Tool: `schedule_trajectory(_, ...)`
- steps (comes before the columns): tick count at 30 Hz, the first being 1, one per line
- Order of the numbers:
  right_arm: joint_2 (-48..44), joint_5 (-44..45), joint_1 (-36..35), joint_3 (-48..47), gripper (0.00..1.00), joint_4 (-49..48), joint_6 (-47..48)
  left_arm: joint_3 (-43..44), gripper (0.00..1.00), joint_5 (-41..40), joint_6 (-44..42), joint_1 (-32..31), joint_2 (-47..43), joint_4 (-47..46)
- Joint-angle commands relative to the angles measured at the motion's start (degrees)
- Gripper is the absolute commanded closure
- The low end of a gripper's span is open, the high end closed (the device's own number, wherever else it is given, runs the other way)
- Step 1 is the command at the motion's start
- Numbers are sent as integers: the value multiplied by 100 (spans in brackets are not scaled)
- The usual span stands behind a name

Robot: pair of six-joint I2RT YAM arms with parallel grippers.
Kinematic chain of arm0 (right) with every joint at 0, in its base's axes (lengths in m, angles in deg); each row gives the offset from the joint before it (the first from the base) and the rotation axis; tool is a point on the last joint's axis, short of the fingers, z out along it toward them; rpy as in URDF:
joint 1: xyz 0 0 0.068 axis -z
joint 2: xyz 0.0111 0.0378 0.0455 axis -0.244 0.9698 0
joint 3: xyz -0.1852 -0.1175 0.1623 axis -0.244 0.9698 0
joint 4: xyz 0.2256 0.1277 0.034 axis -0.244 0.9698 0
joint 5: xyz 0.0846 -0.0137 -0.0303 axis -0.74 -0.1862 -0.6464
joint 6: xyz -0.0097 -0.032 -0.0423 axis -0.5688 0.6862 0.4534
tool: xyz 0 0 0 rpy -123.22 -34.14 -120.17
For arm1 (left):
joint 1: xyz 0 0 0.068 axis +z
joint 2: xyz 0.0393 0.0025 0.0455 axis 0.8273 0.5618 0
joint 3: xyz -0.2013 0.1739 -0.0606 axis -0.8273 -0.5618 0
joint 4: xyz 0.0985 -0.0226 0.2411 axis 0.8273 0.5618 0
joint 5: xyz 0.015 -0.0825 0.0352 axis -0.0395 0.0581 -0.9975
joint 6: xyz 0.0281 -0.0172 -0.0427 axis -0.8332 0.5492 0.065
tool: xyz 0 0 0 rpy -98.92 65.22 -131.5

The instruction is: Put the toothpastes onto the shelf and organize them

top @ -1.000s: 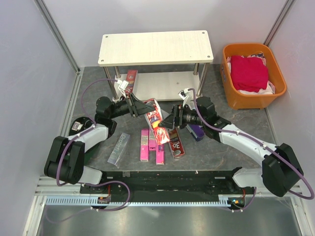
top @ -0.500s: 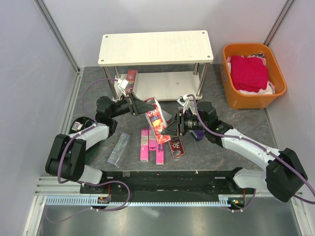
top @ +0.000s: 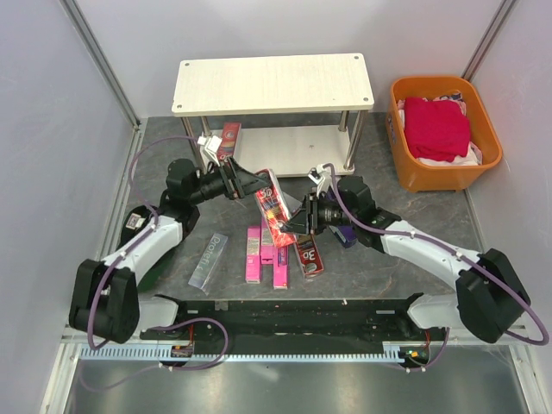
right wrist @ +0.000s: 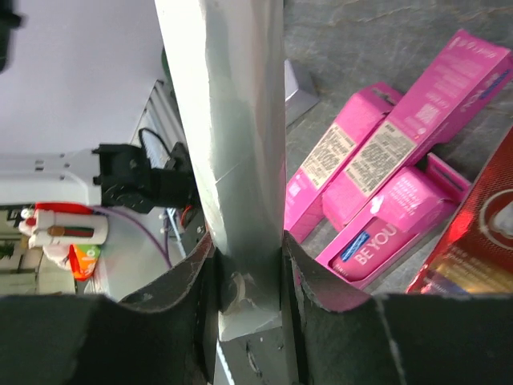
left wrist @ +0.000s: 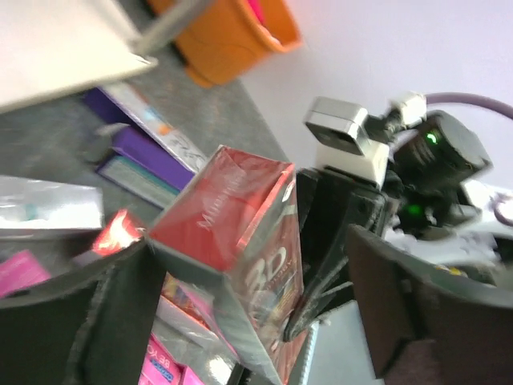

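One red toothpaste carton (top: 274, 210) is up between my two claws. Its long axis slants from my left claw (top: 256, 185) down to my right claw (top: 296, 224), and the shelf (top: 272, 82) lies behind.

In the left wrist view, my fingers (left wrist: 104, 321) stand wide around the carton (not pressing it).

In the right wrist view, the jaws are clamped on its lower end, so I judge the right arm must carry it.

The dark grey, stone-patterned table (top: 379, 164) carries the two-tier cream shelf (top: 272, 82) at the back, with the orange basket (top: 414, 177) to its right. In front, three pink cartons (top: 253, 254) lie flat side by side. A silver-grey carton (top: 208, 259) lies to their left, a red carton (top: 309, 256) and a purple carton (top: 343, 233) to their right (the purple one is partly hidden).
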Motion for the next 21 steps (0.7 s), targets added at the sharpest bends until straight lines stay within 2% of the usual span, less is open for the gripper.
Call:
schedule_trajectory(1,284,270,52,-489,84,-260,102,730,0,-1568,-1396,41,-364,2599)
schedule_trajectory(5,775,331,140,-770,85,-252,155,853,0,-2324,-1687,41,-600,3348)
schedule_trajectory(6,881,323,157,-875,85,-269,137,810,0,-2769,-1687,33,-688,3558)
schedule_trajectory(12,1716,305,316,-1428,86,-673,-170,520,0,-4142,-1661,32,-1487,3894)
schedule_trajectory(21,3034,446,474,-2764,87,-911,-714,309,0,-4637,-1819,41,-2569,4140)
